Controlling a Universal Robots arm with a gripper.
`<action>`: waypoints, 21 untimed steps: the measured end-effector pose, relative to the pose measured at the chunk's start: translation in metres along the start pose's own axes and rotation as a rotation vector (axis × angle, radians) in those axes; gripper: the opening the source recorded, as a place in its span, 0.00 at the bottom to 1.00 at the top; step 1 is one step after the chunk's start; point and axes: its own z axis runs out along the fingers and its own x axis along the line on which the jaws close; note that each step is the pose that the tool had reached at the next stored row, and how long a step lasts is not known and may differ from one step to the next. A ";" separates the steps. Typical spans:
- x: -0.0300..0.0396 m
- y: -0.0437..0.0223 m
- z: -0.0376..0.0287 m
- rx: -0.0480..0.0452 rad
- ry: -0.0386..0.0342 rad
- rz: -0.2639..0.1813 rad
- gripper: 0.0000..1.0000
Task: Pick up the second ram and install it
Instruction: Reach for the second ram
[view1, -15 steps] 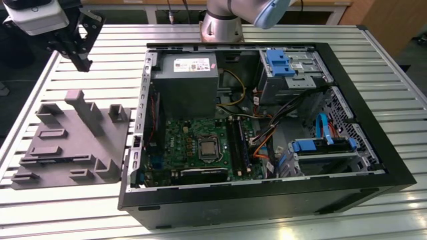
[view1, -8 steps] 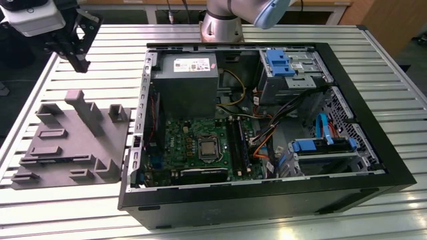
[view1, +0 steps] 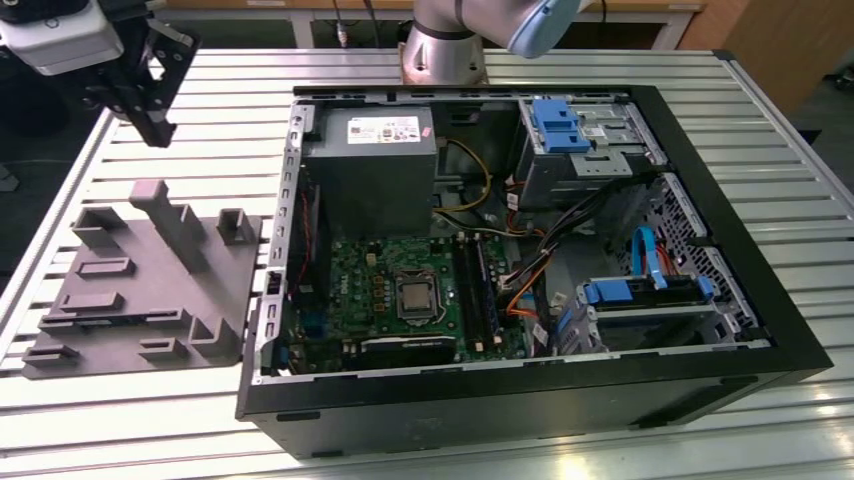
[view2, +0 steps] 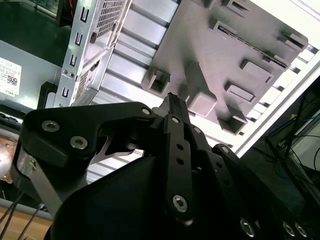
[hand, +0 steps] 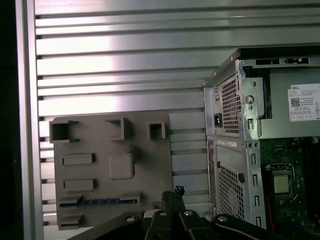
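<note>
pincer (view1: 156, 135) clenched, grasping nothing, above grey plastic holder (view1: 160, 282) | second ram (hand: 100, 202), thin dark stick, lies in holder slot, 9 o'clock from black computer case (view1: 534, 400) | probably light, stiff, fragile; hold long edges

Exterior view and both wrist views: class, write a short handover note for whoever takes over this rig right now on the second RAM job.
The hand is shut with nothing seen in it. It hovers near the grey holder tray, beside the open computer case.
The second ram lies in a long slot of the tray, seen in the first wrist view, not gripped.
Done: nothing of the pick shows yet.
Left: grip the stick, lift it out and seat it on the motherboard.
</note>
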 end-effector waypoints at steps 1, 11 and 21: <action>0.0003 -0.0002 0.0000 0.0000 0.0000 0.000 0.11; 0.0037 -0.0020 -0.0002 0.0000 0.0000 0.000 0.11; 0.0083 -0.0043 -0.0003 0.0000 0.0000 0.000 0.11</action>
